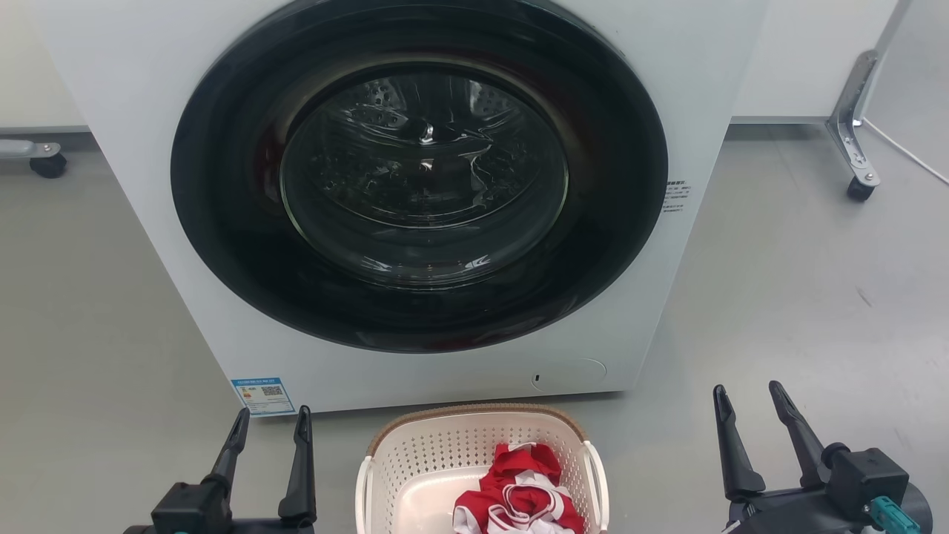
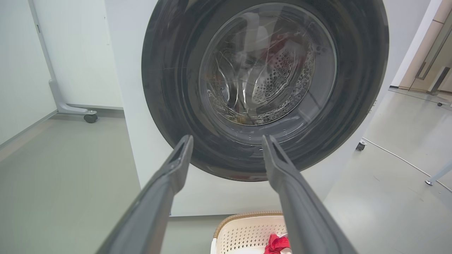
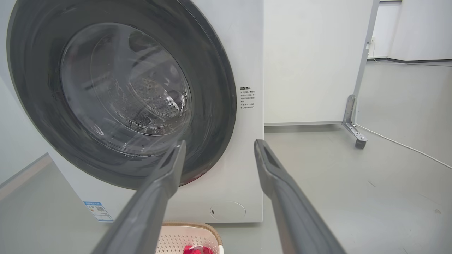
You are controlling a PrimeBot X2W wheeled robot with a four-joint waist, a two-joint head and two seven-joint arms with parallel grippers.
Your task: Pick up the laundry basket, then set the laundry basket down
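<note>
**A:** Where is the laundry basket (image 1: 452, 445) right now?

**B:** It sits on the grey floor (image 1: 778, 297), just in front of the washing machine (image 1: 237, 326) and below its round glass door (image 1: 422, 170). A red-and-white garment (image 1: 519, 489) lies inside, toward the basket's right.

**A:** And the grippers?

**B:** The left gripper (image 1: 273, 412) hangs off the basket's left side. The right gripper (image 1: 746, 387) is farther out on the other side. Both have their fingers spread and hold nothing, and neither touches the basket.

**A:** So which step is this?

**B:** I'd say the pick-up hasn't begun and this is the approach. Next, each gripper needs to come down and inward to the white handle (image 1: 597, 475) on its own side. Both should clamp evenly, then lift level so the basket doesn't tip toward the garment.
</note>
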